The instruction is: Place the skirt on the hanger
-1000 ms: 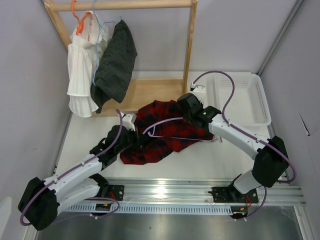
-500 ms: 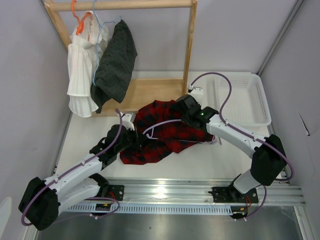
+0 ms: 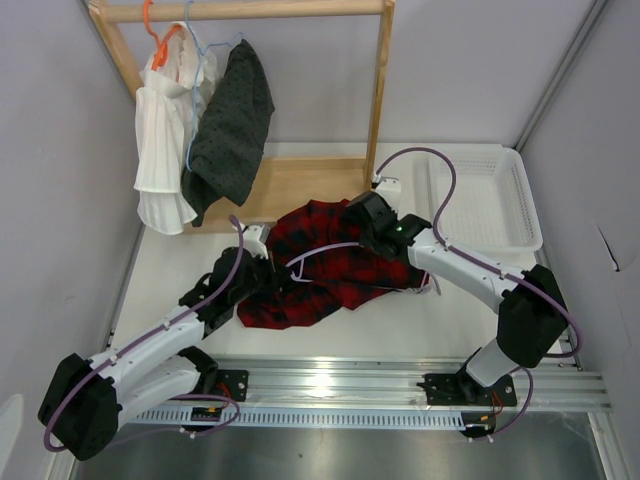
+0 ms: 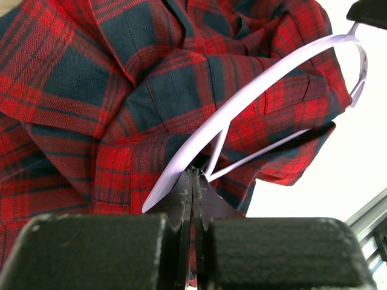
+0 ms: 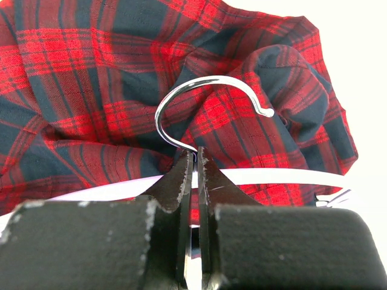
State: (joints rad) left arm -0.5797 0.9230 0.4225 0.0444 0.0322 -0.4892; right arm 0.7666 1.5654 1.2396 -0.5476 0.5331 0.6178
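One skirt (image 3: 322, 272) lies crumpled on the table (image 3: 180, 275) between the two arms, with one hanger (image 3: 325, 248) on top of it. The left gripper (image 4: 192, 176) pinches the skirt beside the hanger's end corner; the right gripper (image 5: 193, 160) pinches the base of its hook. Two garments hang on the wooden rail (image 3: 260, 10) - one white garment (image 3: 163, 150), one dark dotted garment (image 3: 232, 120). One white basket (image 3: 528, 205) stands at the right.

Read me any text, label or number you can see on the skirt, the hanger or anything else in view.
No text is legible in any view.
skirt: check pattern only, no tag showing.
hanger: plain, unmarked.
small board on the rail: any print is too small to read.
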